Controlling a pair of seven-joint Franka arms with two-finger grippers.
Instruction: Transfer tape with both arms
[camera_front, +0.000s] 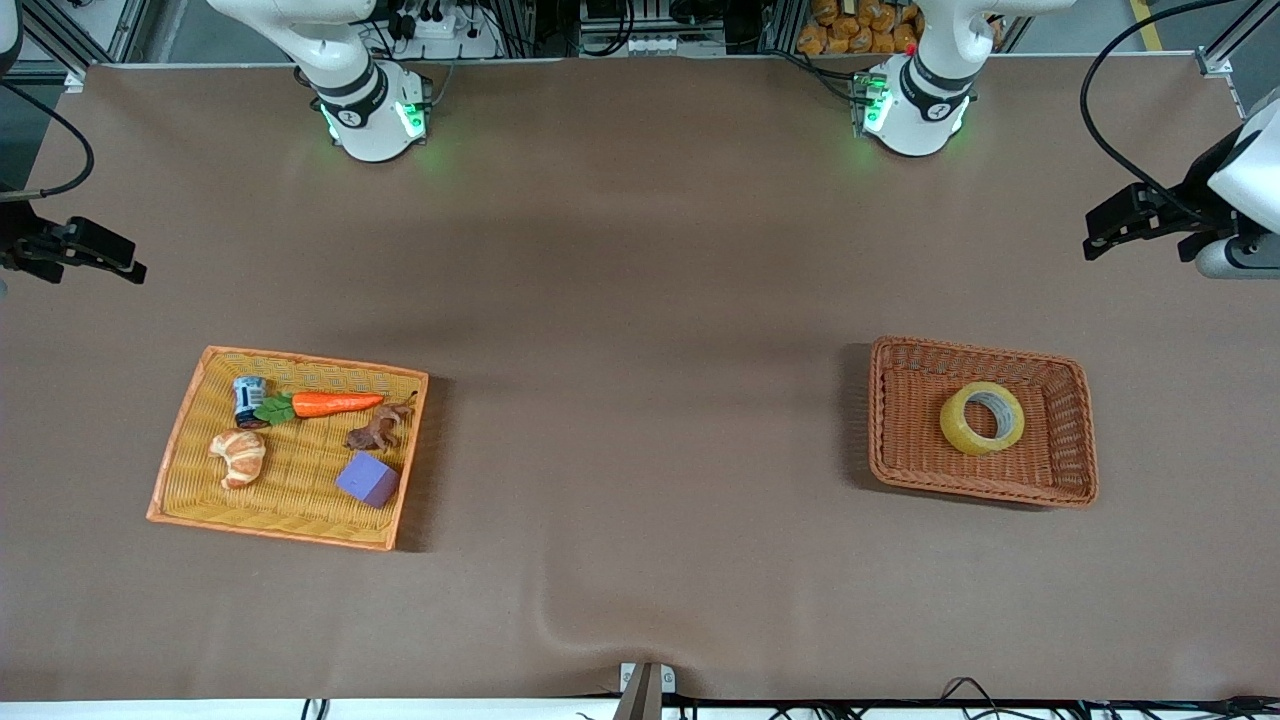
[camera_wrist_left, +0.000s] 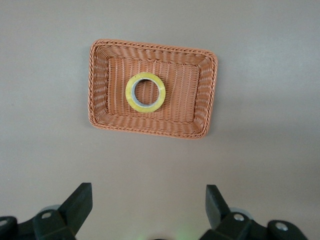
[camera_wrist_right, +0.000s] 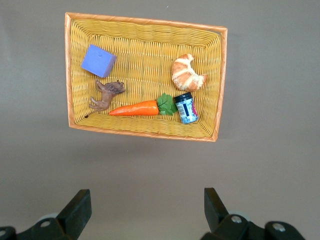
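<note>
Tape (camera_front: 982, 417): flat on its side in the brown basket (camera_front: 884, 420) toward the left arm's end of the table, grey core facing up, near the middle of the basket floor, touched by neither gripper. Seen from straight above in the left wrist view as tape (camera_wrist_left: 145, 92) inside basket (camera_wrist_left: 98, 90).

Left gripper (camera_wrist_left: 148, 210): high over bare table near the brown basket, fingers spread wide, holding nothing. Left arm waiting at the table's edge.

Right gripper (camera_wrist_right: 147, 212): high over bare table beside the yellow tray (camera_wrist_right: 145, 28), fingers likewise spread wide and empty. Right arm waiting too.

Yellow tray (camera_front: 180, 440), toward the right arm's end: carrot (camera_front: 335, 403), croissant (camera_front: 239, 455), purple cube (camera_front: 368, 480), small brown animal figure (camera_front: 378, 430), small can (camera_front: 248, 399).
</note>
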